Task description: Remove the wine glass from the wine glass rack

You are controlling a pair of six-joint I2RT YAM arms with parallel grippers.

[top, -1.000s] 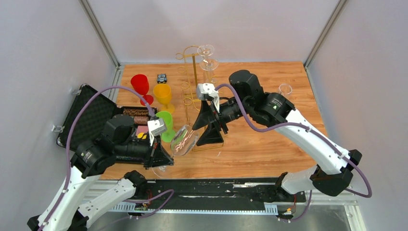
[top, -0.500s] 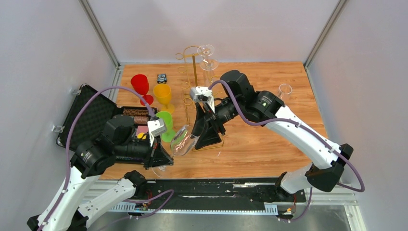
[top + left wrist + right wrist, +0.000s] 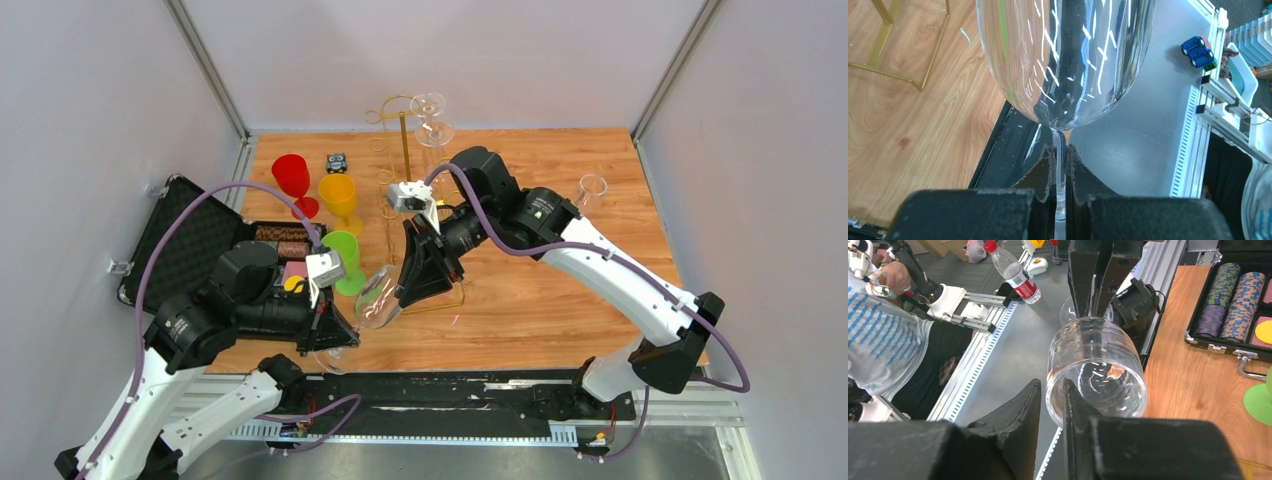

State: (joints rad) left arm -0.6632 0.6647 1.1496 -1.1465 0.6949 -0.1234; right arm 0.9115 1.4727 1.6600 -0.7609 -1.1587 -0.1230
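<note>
A clear wine glass (image 3: 378, 297) lies tilted off the table's front edge, clear of the rack, bowl toward the right arm. My left gripper (image 3: 350, 330) is shut on its thin stem (image 3: 1060, 150), below the big bowl (image 3: 1063, 60). My right gripper (image 3: 401, 299) straddles the rim of the bowl (image 3: 1095, 370): one finger (image 3: 1075, 405) is inside against the wall, the other (image 3: 1023, 405) is outside with a narrow gap showing. The gold wire wine glass rack (image 3: 403, 150) stands behind, and another clear glass (image 3: 432, 120) hangs on it.
Red (image 3: 292, 178), yellow (image 3: 338, 195) and green (image 3: 345, 252) goblets stand left of the rack. An open black case (image 3: 190, 245) of poker chips lies at the left edge. A small clear glass (image 3: 592, 185) sits far right. A toy car (image 3: 336, 160) is at the back.
My right arm has moved left and down to the glass's mouth, and its jaws have narrowed around the rim. The left gripper and the glass have stayed put.
</note>
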